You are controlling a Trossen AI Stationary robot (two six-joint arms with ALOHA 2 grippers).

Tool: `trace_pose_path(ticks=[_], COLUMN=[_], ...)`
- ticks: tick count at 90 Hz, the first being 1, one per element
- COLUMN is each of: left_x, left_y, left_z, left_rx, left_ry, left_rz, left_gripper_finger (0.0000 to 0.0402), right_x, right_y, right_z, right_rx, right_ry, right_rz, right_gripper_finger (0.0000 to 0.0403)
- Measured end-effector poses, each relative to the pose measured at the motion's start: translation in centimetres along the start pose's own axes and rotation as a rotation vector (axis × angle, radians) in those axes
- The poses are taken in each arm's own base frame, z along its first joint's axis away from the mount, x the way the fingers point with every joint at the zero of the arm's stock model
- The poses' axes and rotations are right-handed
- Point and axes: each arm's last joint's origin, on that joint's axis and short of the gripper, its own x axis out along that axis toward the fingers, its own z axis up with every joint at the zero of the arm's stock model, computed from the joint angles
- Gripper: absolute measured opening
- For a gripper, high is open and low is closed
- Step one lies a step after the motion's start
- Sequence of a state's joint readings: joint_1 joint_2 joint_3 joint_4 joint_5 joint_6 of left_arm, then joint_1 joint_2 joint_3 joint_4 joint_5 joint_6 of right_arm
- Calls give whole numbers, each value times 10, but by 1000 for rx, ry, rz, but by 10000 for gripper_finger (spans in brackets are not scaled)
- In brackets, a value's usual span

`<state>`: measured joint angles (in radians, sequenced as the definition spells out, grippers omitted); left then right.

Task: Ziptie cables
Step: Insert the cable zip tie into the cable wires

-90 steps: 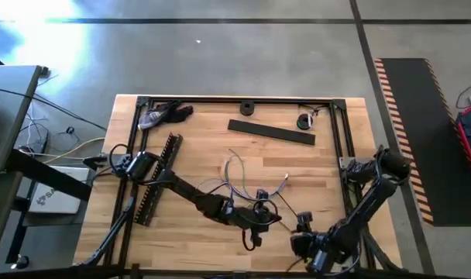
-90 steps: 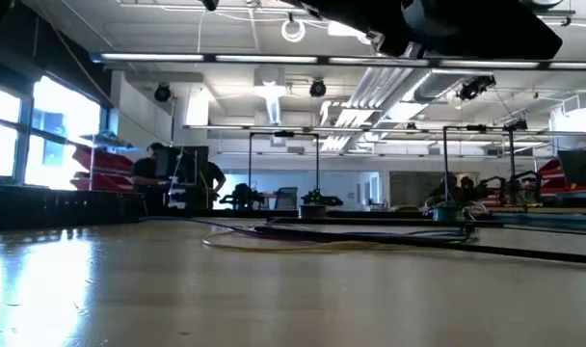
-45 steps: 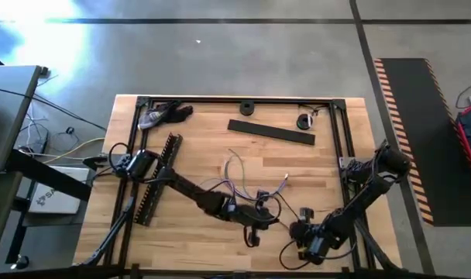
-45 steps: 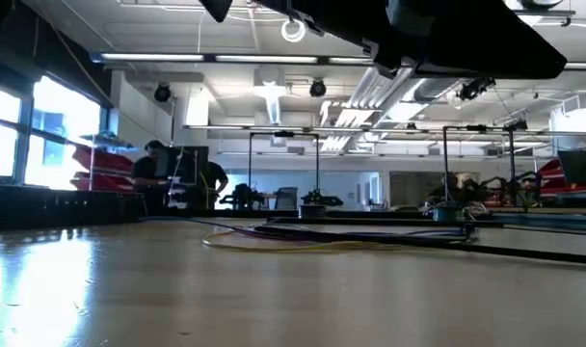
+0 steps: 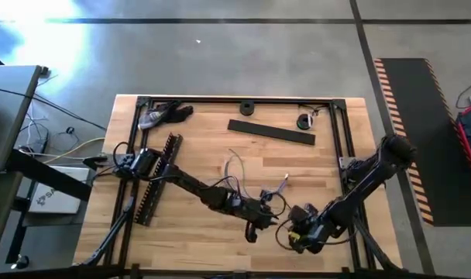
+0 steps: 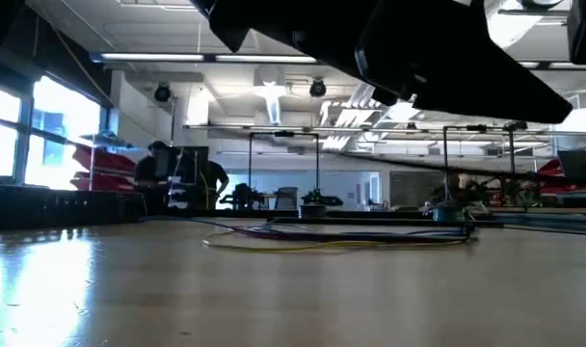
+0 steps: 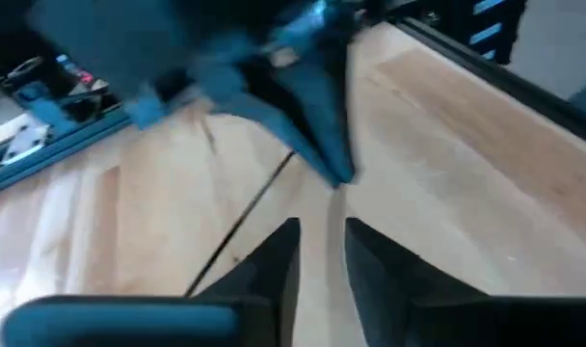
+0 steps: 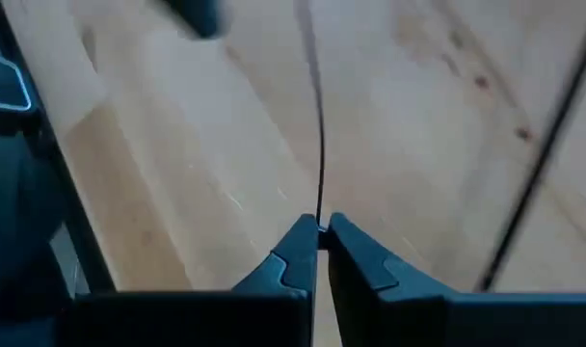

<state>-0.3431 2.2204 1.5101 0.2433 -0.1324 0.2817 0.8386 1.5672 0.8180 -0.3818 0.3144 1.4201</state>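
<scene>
The cables (image 5: 239, 177) lie as a loose fan of thin strands near the middle of the table (image 5: 197, 136), curling toward six o'clock where both arms meet. In the low view they show as a flat tangle (image 6: 341, 234) barely rising off the wood.

The left gripper (image 5: 255, 227) reaches in from nine o'clock and sits at the six o'clock end of the bundle. In its wrist view its fingers (image 7: 274, 265) stand a little apart, with a thin dark strand (image 7: 240, 226) running up past their left side; nothing is clamped there.

The right gripper (image 5: 297, 230) comes in from three o'clock, just beside the left one. Its wrist view shows the fingertips (image 8: 298, 246) pinched together on a thin dark strand (image 8: 319, 145) that rises straight from between them. I cannot tell whether this is one of the cables or a zip tie.

These strands look very light, limp and springy, so they will likely bend, splay and slide away when pushed. A grip near the gathered middle, where the strands cross, seems best for bunching them; a hold at a free tip would probably let the rest fan out.
</scene>
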Motion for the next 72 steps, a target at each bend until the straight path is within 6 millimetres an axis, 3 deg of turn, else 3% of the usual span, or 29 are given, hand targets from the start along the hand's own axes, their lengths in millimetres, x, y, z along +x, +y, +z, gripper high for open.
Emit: trace_pose_path(ticks=[15, 36, 72], left_x=[-1, 0, 0], left_y=[-3, -16, -14], left_z=[3, 5, 4], left_rx=[48, 335, 385], left_ry=[-24, -12, 49], left_rz=[10, 72, 197], left_gripper_finger=[108, 110, 108], right_x=[-1, 7, 1], right_y=[-23, -41, -39], right_z=[-3, -2, 4], right_rx=[142, 293, 360], right_ry=[-17, -154, -241], right_rz=[124, 441, 629], right_gripper_finger=[1, 0, 0])
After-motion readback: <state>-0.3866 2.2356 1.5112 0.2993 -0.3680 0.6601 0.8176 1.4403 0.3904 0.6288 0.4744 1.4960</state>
